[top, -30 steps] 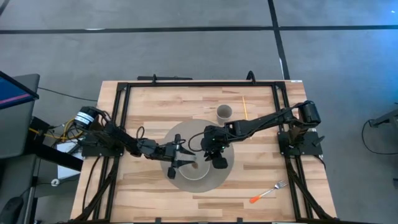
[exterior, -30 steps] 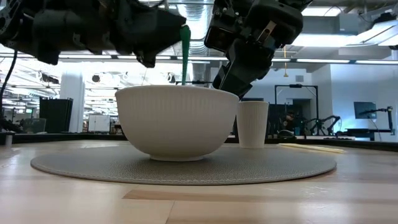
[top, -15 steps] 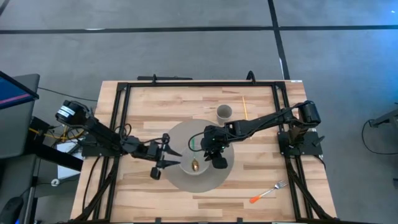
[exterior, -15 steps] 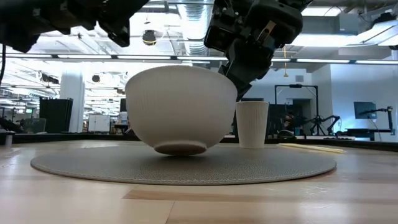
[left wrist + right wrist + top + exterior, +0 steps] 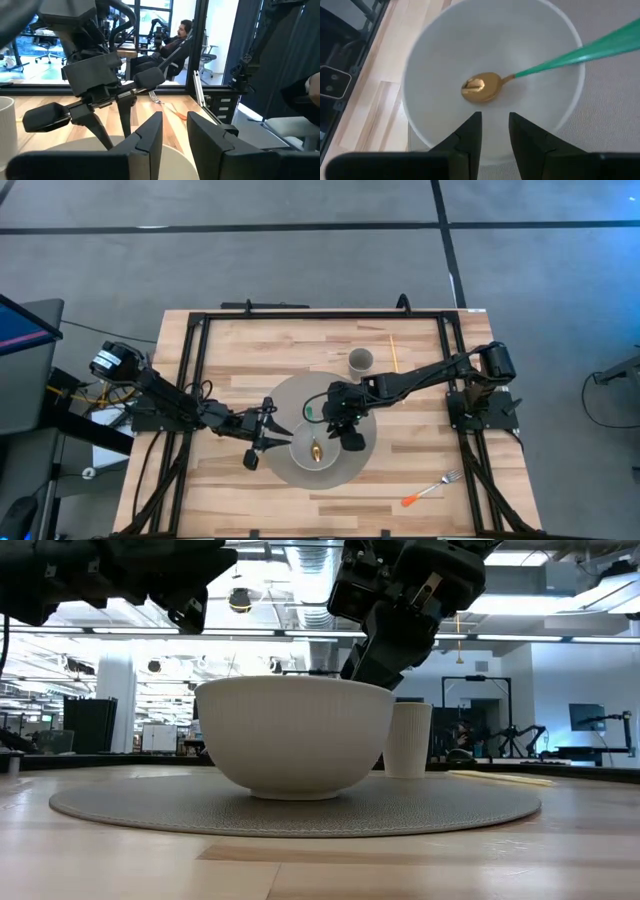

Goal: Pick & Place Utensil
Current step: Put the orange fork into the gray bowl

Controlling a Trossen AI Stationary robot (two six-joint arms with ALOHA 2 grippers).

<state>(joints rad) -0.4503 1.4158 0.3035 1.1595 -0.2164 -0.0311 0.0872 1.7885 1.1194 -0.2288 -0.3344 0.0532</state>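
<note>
A white ribbed bowl [image 5: 315,452] [image 5: 295,740] [image 5: 492,75] sits on a round grey mat [image 5: 345,395]. In it lies a spoon [image 5: 482,87]: its gold head is on the bowl's bottom and its green handle [image 5: 585,47] leans on the rim. The low view hides the spoon. My left gripper [image 5: 280,436] [image 5: 175,125] is open beside the bowl's left side, holding nothing. My right gripper [image 5: 337,430] [image 5: 495,125] hangs over the bowl's right part, pointing down with its fingers a little apart, and touches nothing.
A white paper cup [image 5: 360,361] [image 5: 408,740] stands beyond the mat, with a thin yellow stick [image 5: 394,353] beside it. A fork with an orange handle [image 5: 430,488] lies near the table's near right corner. A black frame [image 5: 320,313] borders the table. A seated person [image 5: 175,40] shows in the room.
My left gripper held the green-handled spoon upright over the bowl, let it go into the bowl, and drew back toward the table's left edge. The bowl tipped up for a moment and now sits flat again, shifted slightly. The right arm kept still.
</note>
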